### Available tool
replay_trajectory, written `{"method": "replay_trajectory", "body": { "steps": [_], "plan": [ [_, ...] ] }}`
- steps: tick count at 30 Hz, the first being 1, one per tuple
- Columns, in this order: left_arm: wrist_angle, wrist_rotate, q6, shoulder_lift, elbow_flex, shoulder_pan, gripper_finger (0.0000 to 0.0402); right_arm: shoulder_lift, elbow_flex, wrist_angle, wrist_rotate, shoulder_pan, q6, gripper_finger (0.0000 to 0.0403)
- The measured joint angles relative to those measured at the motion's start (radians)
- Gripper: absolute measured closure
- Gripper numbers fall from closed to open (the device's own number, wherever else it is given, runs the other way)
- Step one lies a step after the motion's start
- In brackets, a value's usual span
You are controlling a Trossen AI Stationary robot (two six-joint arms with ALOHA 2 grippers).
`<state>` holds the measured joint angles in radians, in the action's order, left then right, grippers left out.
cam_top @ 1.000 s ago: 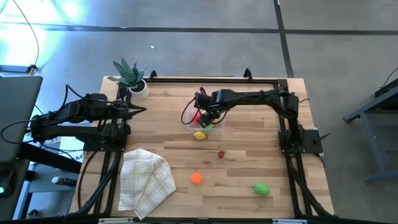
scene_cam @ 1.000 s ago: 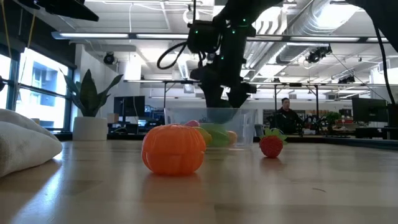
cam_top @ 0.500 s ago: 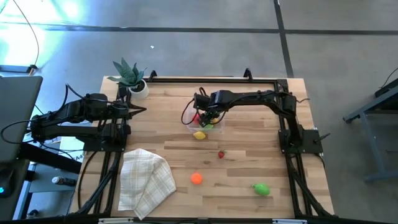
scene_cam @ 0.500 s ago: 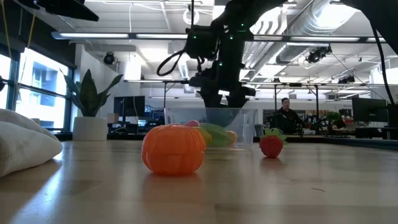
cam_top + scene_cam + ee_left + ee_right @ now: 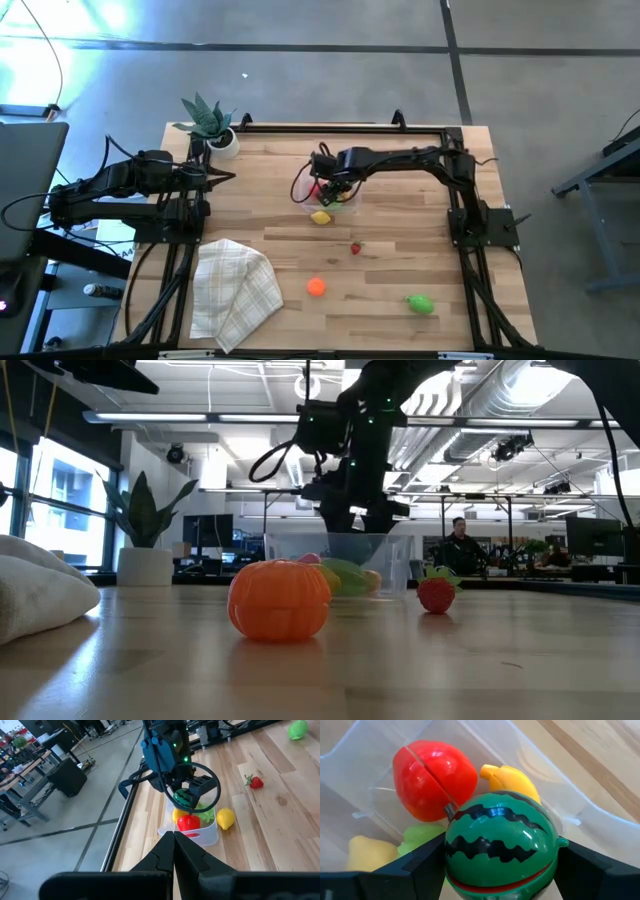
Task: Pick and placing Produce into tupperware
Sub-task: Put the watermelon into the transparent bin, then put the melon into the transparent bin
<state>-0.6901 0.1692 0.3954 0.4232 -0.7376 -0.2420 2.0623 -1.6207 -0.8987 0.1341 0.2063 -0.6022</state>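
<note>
Above the tupperware [image 5: 330, 203] at table centre, the right gripper [image 5: 192, 796] holds a watermelon [image 5: 501, 848] between its jaws; tomato [image 5: 434, 780] and banana [image 5: 512, 780] lie inside. The left gripper [image 5: 228, 177], jaws closed, waits near the plant [image 5: 207, 121]

Nothing legible anywhere: no labels, brands, numbers or signs readable on table, toys, container or arms.

high view: you look down at a slant on the whole surface [image 5: 400, 260].
low view: level across it into the room.
left wrist: faces the tupperware [image 5: 192, 832] from afar.
right wrist: right above it.
shared: all four catch that tupperware.
</note>
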Motion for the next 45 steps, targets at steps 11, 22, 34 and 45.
{"method": "replay_trajectory", "body": {
  "steps": [11, 22, 34, 45],
  "plan": [
    [0.0, 0.0, 0.0, 0.0, 0.0, 0.0, 0.0401, 0.023, 0.0, 0.016, -0.038, 0.001, 0.025, 0.0112],
    [0.0, 0.0, 0.0, 0.0, 0.0, 0.0, 0.0401, 0.023, 0.0, 0.021, -0.048, 0.001, 0.042, 0.0072],
    [0.0, 0.0, 0.0, 0.0, 0.0, 0.0, 0.0401, 0.023, -0.002, 0.028, -0.057, 0.001, 0.045, 0.0025],
    [0.0, 0.0, 0.0, 0.0, 0.0, 0.0, 0.0401, 0.022, -0.142, -0.125, -0.037, 0.001, 0.053, 0.0025]
  ]
}}
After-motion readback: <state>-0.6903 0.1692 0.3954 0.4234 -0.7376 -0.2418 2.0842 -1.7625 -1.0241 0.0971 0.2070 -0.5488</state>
